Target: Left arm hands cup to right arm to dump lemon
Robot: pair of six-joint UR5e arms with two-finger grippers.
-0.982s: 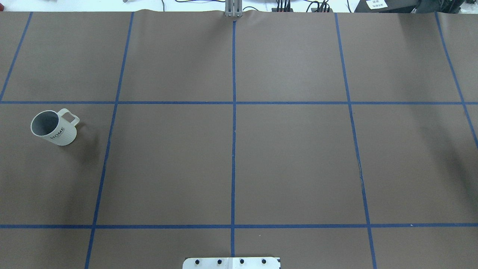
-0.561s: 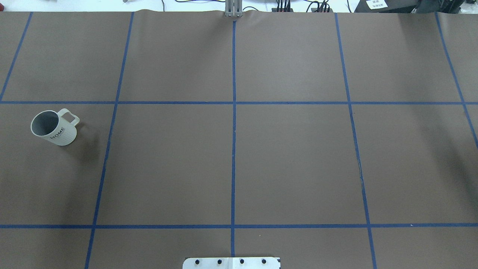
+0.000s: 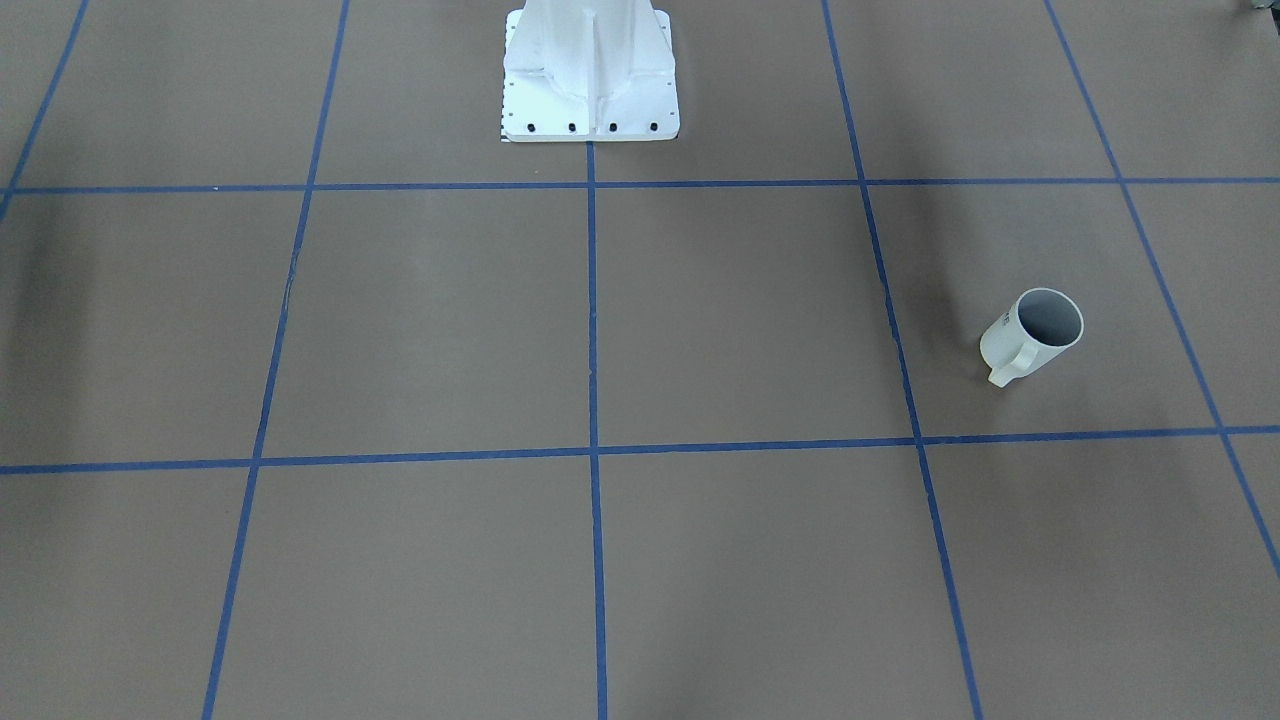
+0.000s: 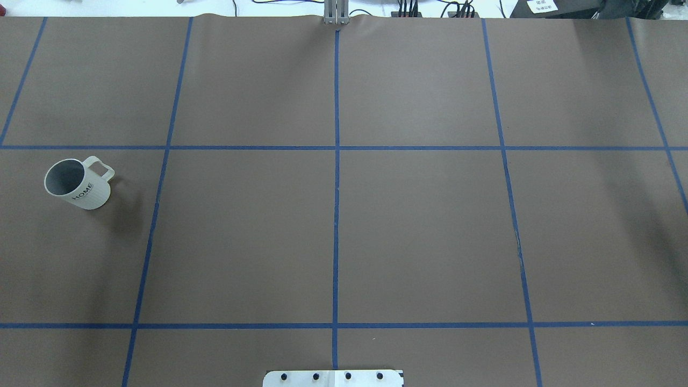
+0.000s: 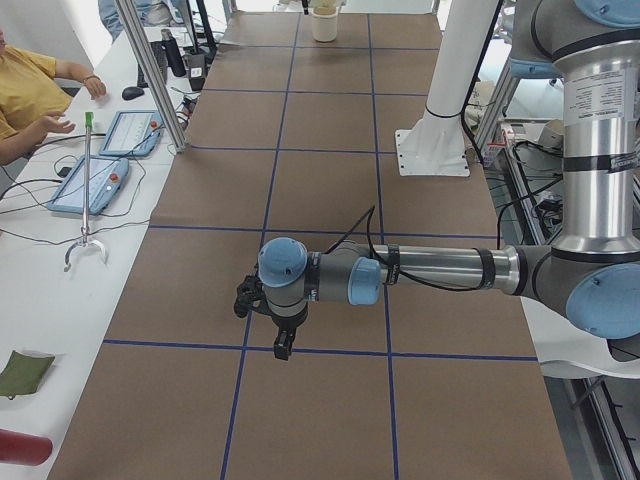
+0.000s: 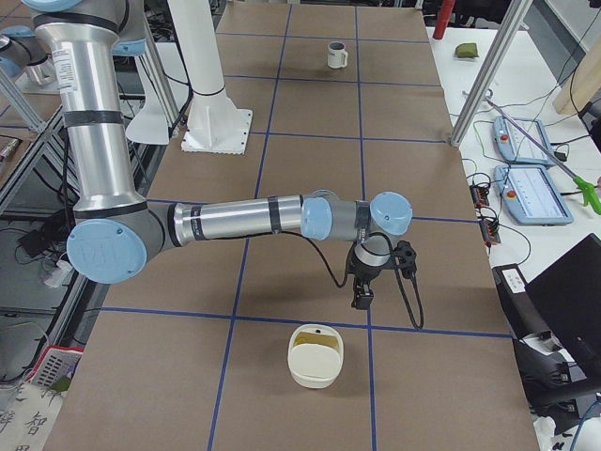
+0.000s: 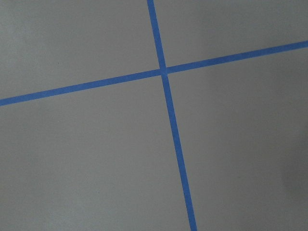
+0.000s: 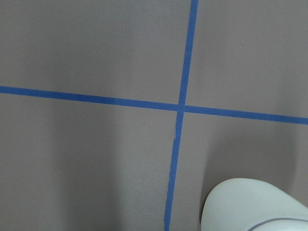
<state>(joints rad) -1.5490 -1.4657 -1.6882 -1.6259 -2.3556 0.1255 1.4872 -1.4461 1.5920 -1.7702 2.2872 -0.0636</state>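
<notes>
Off to the robot's left of the base (image 3: pixel 590 75) and somewhat forward of it, the cup (image 4: pixel 78 184) stands upright on the brown surface (image 4: pixel 419 231), inside one square of the blue tape (image 4: pixel 336 215) grid. Its handle is turned toward the middle of the table, its grey inside faces up, and the word HOME sits on the side toward the base. Neither hand touches it.

Farther out on that same side of the base, the left arm (image 5: pixel 440 268) holds its forearm level above the surface, and the left hand (image 5: pixel 282 345) points straight down over a tape line. I cannot tell whether its fingers are spread or pressed together.

On the base's other side the right arm (image 6: pixel 235 218) reaches out level in the same way. The right hand (image 6: pixel 361 297) points down near a tape crossing, just beside a cream tub (image 6: pixel 316 355) that lies farther from the base. Its fingers' state cannot be told either.
</notes>
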